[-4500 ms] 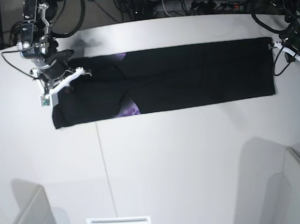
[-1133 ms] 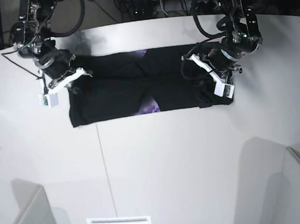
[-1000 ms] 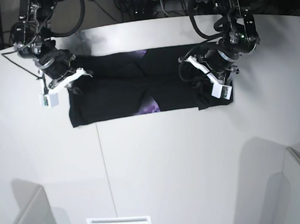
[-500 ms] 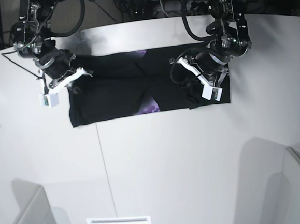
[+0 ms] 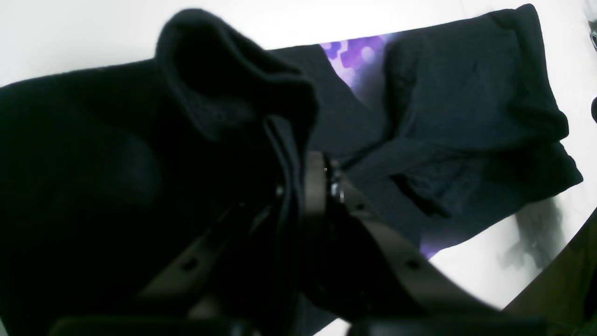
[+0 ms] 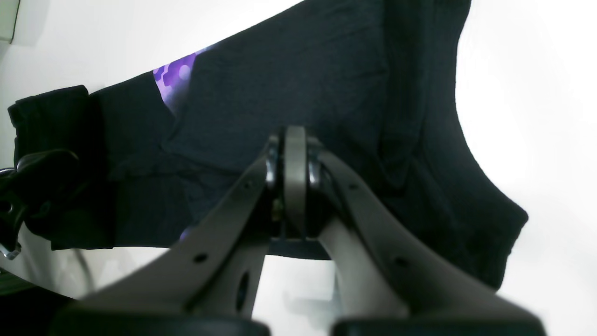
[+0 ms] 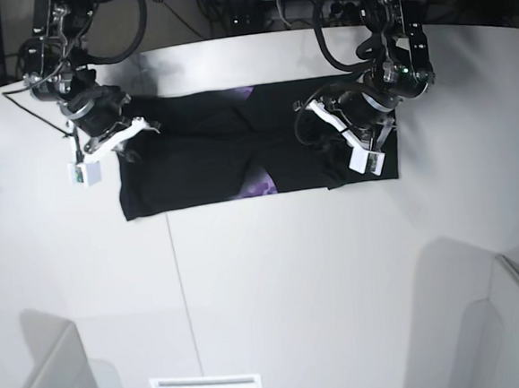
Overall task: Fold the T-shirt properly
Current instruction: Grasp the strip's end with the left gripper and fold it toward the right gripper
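T-shirt [image 7: 230,156]: black knit cloth, lying as a long folded band across the far part of the table [image 7: 275,283]. Small purple patches of the print show at the upper edge near the middle and at the lower edge; the rest of the print is hidden inside the folds. In the base view one end of the band is doubled over and partly covered by the arm above it. The opposite end lies flat, with a rumpled corner and a raised ridge along one side.

Left pincer [image 5: 298,186]: clenched on a bunched fold of the T-shirt, which rises in a dark hump over the fingers. Its fingers are grey strips with round holes; their tips are buried in cloth and hard to make out. Much of the left wrist view is near black, so layers there cannot be told apart.

Right pincer [image 6: 291,182]: fingers pressed together, tips over the black cloth at the band's other end. Whether cloth is caught between them cannot be told. A white block hangs at that arm's side in the base view.

Table: smooth, pale, matt, with a curved far edge and one thin seam line running toward the near side. Grey panels cut off at both near corners.

Background: dark cables and a blue object beyond the table, cut off by the frame.
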Controlling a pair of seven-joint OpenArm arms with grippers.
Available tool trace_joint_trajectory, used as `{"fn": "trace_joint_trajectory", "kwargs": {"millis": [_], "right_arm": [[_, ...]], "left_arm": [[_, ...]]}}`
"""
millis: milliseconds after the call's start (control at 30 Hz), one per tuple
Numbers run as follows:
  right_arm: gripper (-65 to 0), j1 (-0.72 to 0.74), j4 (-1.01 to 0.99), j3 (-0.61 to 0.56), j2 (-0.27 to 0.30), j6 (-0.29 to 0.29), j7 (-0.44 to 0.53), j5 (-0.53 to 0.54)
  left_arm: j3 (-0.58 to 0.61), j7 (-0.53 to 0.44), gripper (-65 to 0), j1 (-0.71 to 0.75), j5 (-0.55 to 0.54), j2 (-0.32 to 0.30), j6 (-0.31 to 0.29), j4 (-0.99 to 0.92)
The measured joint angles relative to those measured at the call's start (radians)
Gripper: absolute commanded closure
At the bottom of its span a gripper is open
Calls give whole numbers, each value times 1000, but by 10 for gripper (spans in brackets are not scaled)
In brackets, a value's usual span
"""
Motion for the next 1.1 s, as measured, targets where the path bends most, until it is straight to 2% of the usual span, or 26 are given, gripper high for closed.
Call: {"fn": "trace_joint_trajectory", "kwargs": {"millis": [333, 367, 500, 700, 900, 933, 1000, 1100], "right_arm": [[0, 0, 0, 0, 0, 0, 0, 0], [0, 0, 0, 0, 0, 0, 0, 0], [0, 0, 0, 0, 0, 0, 0, 0], [0, 0, 0, 0, 0, 0, 0, 0], [0, 0, 0, -1, 0, 0, 0, 0], [0, 0, 0, -1, 0, 0, 0, 0], [0, 1, 0, -1, 0, 0, 0, 1], [0, 0, 0, 0, 0, 0, 0, 0]], "left_arm": [[1, 0, 0, 0, 0, 0, 0, 0], [1, 0, -26, 0, 0, 0, 0, 0], [1, 0, -199, 0, 0, 0, 0, 0], [29, 0, -354, 0, 2, -3, 1, 0], [134, -8, -369, -34, 1, -1, 3, -24], [151, -10, -367, -47, 0, 0, 9, -44], [195, -6, -367, -70, 1, -2, 59, -90], [225, -3, -365, -85, 0, 0, 72, -106]]}}
